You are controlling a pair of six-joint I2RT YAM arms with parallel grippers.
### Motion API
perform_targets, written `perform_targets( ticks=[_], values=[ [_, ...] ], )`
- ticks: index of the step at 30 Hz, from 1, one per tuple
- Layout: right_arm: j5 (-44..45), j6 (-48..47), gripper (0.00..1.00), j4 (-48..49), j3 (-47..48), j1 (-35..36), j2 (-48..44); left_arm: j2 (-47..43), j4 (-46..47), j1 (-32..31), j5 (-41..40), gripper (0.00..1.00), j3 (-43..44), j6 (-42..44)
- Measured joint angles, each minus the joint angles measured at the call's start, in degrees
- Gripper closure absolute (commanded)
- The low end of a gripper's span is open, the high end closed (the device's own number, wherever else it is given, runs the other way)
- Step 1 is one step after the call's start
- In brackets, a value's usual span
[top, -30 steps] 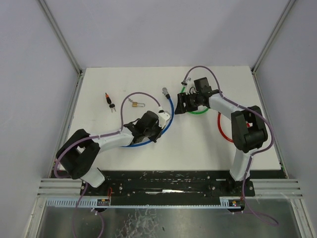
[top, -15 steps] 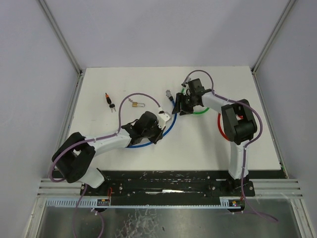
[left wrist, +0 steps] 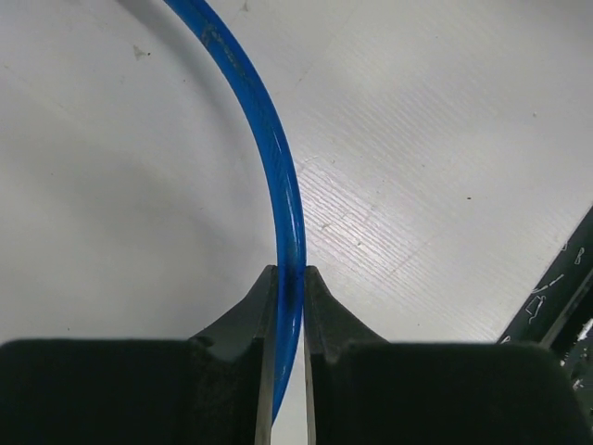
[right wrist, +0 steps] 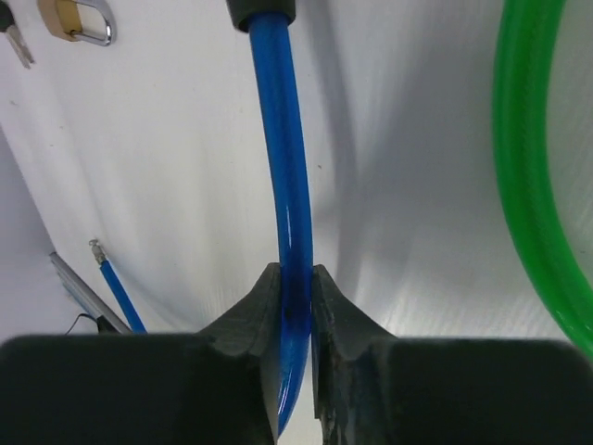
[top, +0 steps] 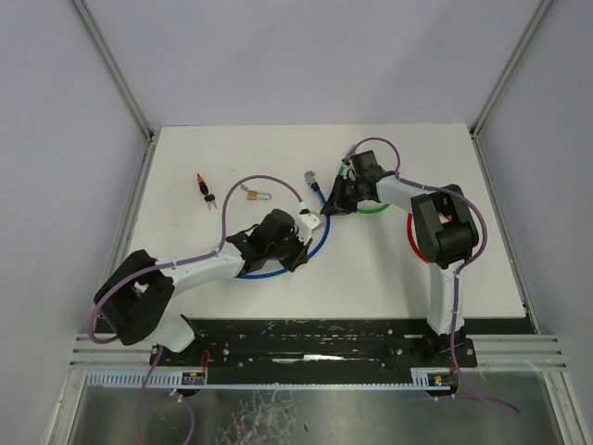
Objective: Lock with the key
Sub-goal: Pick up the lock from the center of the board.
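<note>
Both jaws clench the blue cable (right wrist: 283,139) mid-frame; key (top: 209,198) and padlock (top: 251,195) lie untouched upper left on the desk (top: 398,269). Locking seemingly not begun.

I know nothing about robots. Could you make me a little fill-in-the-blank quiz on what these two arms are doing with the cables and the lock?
1. The left gripper and the right gripper are both shut on the same cable, which is coloured ____.
2. At the right edge of the right wrist view runs a second cable, coloured ____.
3. In the top view, the keys lie on the table to the ____ of the brass padlock.

Missing words: blue; green; left.
</note>
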Motion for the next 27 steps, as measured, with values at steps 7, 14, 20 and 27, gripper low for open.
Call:
perform_targets(
  ticks=[7,14,20,27],
  values=[
    [-7.13,5.53,1.00,8.79,-5.44,-1.73,-0.07,-2.58,-0.44,-0.33,0.07,0.81,-0.59,-1.31],
    [-17.46,9.20,1.00,17.88,-8.48,-5.79,-3.43,-11.02,2.78,-0.33,-2.60,0.40,-2.78,-5.18],
    [-23.12,11.28,1.00,23.89,-8.74,-9.20,-11.08,-22.27,8.74,-0.33,-4.42,0.30,-6.67,-8.52],
    [-27.41,8.28,1.00,23.19,-2.38,-11.34,-21.73,-32.28,19.74,0.76,-3.98,0.14,-9.42,-11.80]
  ],
)
